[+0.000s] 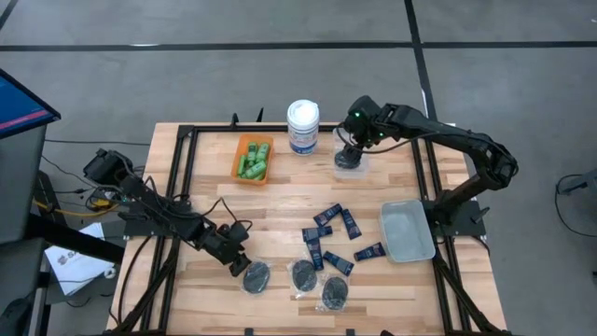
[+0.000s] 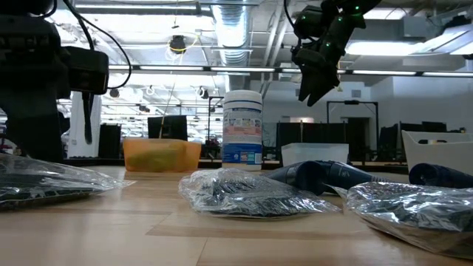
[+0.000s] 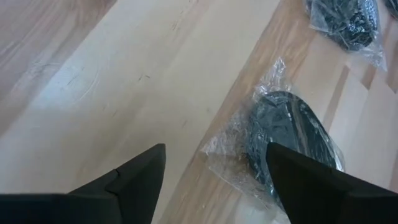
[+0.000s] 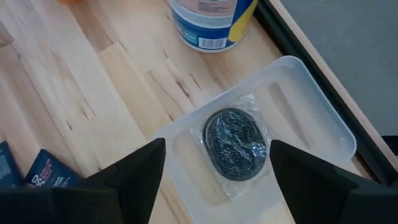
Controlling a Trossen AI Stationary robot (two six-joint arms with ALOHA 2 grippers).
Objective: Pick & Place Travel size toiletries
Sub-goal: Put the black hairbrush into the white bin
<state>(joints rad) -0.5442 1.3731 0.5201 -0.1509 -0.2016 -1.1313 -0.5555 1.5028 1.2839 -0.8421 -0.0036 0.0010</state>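
Tabletop point(image 1: 280, 215) — three packeted discs point(image 1: 300, 275), six navy tubes point(image 1: 333, 233).

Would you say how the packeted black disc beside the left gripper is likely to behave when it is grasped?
The packeted disc lies flat, so it is unlikely to roll. Its loose, crinkled clear wrap looks slippery and may slide or crumple between the left gripper's open fingers. It is probably light.

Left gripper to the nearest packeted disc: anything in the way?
Nothing visible. The left gripper is open low over bare wood, and the black disc in its clear packet lies right beside one finger, with no other item between them.
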